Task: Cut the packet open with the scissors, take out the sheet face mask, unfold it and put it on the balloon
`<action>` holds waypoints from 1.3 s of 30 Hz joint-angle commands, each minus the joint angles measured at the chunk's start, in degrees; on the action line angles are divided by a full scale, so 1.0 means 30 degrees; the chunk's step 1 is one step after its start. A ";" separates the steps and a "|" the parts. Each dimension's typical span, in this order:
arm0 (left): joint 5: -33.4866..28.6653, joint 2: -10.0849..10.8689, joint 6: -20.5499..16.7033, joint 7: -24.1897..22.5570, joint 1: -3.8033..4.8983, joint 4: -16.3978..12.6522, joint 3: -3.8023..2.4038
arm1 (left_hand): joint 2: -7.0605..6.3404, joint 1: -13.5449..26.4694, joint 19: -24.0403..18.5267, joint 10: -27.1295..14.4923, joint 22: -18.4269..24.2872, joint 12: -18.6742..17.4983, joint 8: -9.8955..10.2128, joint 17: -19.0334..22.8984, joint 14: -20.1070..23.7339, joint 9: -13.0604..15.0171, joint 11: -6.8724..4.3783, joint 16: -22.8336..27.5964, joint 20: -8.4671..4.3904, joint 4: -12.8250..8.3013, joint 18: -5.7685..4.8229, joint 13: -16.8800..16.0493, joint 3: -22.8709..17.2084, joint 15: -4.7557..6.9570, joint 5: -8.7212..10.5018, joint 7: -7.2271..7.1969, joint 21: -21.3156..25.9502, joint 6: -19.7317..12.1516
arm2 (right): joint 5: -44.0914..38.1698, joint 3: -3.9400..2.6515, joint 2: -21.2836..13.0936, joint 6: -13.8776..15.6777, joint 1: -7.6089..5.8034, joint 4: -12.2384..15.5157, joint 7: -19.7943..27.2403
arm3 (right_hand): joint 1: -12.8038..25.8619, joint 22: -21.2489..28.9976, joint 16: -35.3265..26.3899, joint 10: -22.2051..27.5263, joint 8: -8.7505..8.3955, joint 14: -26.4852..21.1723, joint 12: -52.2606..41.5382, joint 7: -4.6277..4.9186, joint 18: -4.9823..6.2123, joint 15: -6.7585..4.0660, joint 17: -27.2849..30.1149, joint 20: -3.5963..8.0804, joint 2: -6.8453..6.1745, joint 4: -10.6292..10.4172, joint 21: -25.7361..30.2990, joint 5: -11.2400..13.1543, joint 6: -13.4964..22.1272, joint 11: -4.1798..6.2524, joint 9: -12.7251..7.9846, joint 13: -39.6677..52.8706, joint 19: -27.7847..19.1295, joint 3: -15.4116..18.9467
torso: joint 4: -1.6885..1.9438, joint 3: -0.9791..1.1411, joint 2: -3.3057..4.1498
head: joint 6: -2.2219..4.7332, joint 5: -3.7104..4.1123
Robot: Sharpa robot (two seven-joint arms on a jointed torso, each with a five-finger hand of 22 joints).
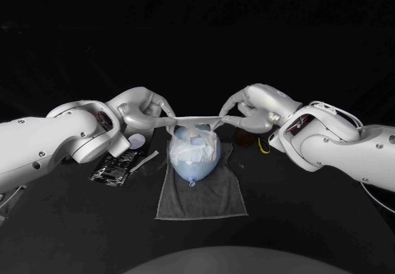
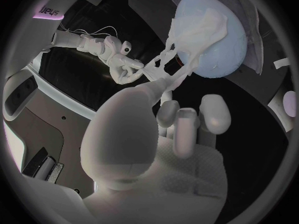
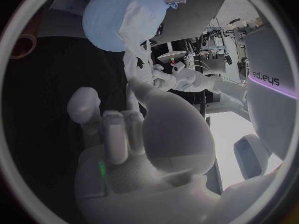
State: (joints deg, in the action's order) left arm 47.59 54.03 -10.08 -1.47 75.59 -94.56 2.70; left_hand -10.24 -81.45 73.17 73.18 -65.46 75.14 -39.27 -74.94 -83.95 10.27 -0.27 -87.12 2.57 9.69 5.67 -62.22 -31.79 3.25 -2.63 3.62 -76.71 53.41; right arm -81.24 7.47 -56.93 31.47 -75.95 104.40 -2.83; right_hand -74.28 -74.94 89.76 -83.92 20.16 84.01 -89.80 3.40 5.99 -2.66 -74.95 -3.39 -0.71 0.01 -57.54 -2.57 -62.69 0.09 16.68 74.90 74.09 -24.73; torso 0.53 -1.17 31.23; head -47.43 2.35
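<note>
Hidden: packet (image 1: pixel 115 168) partly behind left arm (image 1: pixel 74 134).
Balloon (image 1: pixel 194 165): lengthwise up-down in frame, knot (image 1: pixel 192 183) at bottom.
Left robot hand (image 1: pixel 150 114): pinches sheet face mask (image 1: pixel 197 119).
Right robot hand (image 1: pixel 247 111): pinches its other end.

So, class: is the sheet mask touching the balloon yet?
Touching. The left wrist view shows part of the sheet mask lying on the balloon; the head view shows it draped there too.
</note>
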 commanded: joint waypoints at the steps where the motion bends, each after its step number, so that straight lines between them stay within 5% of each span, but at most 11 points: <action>1: -0.0314 0.0043 0.0621 -0.0048 0.0064 0.0090 -0.0015 | -0.0004 -0.0207 -0.0096 0.0002 0.0024 -0.0034 -0.0134 -0.2026 -0.1034 0.1712 0.0004 0.0057 0.0021 -0.0098 -0.0001 -0.0009 0.0016 0.0087 -0.0061 0.0066 0.0091 0.0097 | -0.0574 -0.0015 -0.0061 -0.0421 -0.0041 -0.0112 -0.0694 | -0.0155 -0.2185 0.0079 -0.2027 0.0379 0.1995 -0.0066 -0.0003 0.0111 -0.0168 -0.5017 0.0007 -0.0035 -0.0099 -0.0103 -0.0064 -0.0098 0.0099 0.0568 0.5032 0.0067 0.0002 | 0.0003 -0.0007 0.0018 | -0.0025 0.0011; 22: -0.0372 0.0131 0.0941 0.0077 0.0170 0.0699 -0.0015 | -0.0234 -0.0087 -0.0304 -0.0564 0.0283 -0.0484 -0.0033 -0.1765 -0.0933 0.1631 0.0092 0.0163 0.0052 -0.0182 0.0050 0.0704 0.0028 0.0007 -0.0057 0.0138 0.0258 0.0117 | -0.1139 -0.0054 -0.0359 -0.0016 -0.0496 -0.0144 -0.1247 | -0.0197 -0.2239 0.0079 -0.2027 0.0446 0.1995 -0.0066 -0.0015 0.0071 -0.0175 -0.5017 0.0015 -0.0091 -0.0097 -0.0306 -0.0066 -0.0106 0.0109 0.0615 0.5032 0.0177 0.0003 | -0.0005 0.0002 -0.0005 | 0.0037 0.0013; 39: -0.0376 0.0157 0.1040 0.0027 0.0177 0.0769 -0.0015 | 0.0004 -0.0364 -0.0363 -0.0464 0.0314 -0.0414 0.0092 -0.1758 -0.0913 0.1521 0.0212 0.0180 0.0111 -0.0564 0.0059 0.0455 -0.0482 -0.0086 -0.0060 0.0328 0.0299 0.0129 | -0.0994 -0.0080 -0.0562 -0.0496 -0.0880 0.0041 -0.1369 | -0.0215 -0.2246 0.0079 -0.2027 0.0507 0.1995 -0.0066 -0.0024 0.0067 -0.0182 -0.5017 0.0021 -0.0114 -0.0119 -0.0331 -0.0066 -0.0123 0.0116 0.0655 0.5032 0.0199 0.0000 | -0.0004 -0.0006 -0.0001 | 0.0067 0.0005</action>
State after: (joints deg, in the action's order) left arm 46.75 54.29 -7.29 -1.44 76.05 -92.56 2.68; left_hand -10.35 -81.82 72.37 71.75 -64.40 74.00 -39.21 -74.94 -83.94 10.27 -0.09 -86.90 2.96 8.19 5.67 -60.78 -32.98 3.24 -2.62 4.23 -76.00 53.64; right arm -83.85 7.31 -58.31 30.69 -78.48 104.68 -5.68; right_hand -74.28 -74.94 89.74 -83.92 20.21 84.01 -89.80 3.16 5.66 -2.65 -74.95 -3.19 -1.15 -0.04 -58.21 -2.65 -62.70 0.09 16.67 74.90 74.29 -24.77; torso 0.49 -1.16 31.23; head -47.22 2.36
